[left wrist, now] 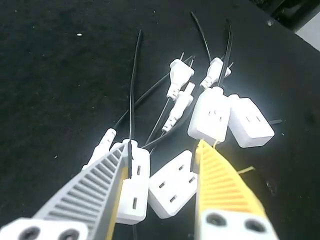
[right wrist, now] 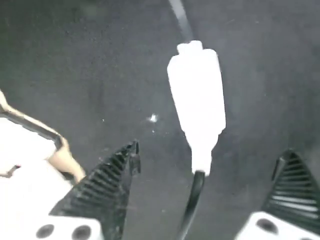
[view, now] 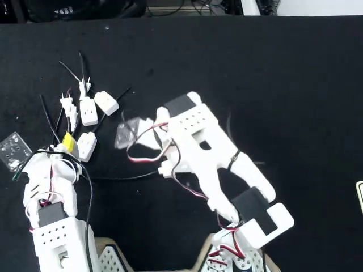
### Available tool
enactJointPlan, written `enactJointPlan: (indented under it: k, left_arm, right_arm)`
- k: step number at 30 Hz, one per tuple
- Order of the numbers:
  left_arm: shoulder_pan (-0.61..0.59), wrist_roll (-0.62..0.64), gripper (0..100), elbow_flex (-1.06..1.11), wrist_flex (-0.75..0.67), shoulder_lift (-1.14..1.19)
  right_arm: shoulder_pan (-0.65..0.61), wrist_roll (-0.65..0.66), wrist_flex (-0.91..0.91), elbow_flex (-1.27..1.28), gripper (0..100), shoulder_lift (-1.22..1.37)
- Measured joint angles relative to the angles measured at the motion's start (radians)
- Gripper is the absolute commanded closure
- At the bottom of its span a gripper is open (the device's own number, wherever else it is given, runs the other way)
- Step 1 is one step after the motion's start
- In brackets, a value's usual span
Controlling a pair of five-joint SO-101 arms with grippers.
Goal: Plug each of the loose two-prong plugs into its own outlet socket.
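Several white outlet sockets and loose two-prong plugs lie in a cluster at the table's left. My left gripper (left wrist: 161, 150) is open, its grey and yellow fingers astride one socket (left wrist: 172, 185); a second socket (left wrist: 132, 192) touches the grey finger (left wrist: 100, 182). Two more sockets (left wrist: 210, 115) (left wrist: 250, 122) lie beyond, with plugs (left wrist: 180, 75) (left wrist: 217, 70) (left wrist: 177, 107) beside them. My right gripper (right wrist: 210, 152) is open low over the table, and a white piece (right wrist: 197, 100) with a cord at each end lies between its black fingers, untouched. In the high view the left gripper (view: 71, 144) is at the cluster and the right gripper (view: 131, 136) just right of it.
A black cord runs from the piece under the right gripper across the mat between the arms. A small grey board (view: 14, 148) sits at the left edge. The black table (view: 272, 79) lies bare to the far side and right.
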Motion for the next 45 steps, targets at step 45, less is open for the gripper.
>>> enactJointPlan:
  k: [45]
  left_arm:
    - [0.005, 0.002, 78, 0.0, 0.0, 0.0]
  right_arm:
    - [0.832, -0.683, 0.037, -0.749, 98.7, 0.361]
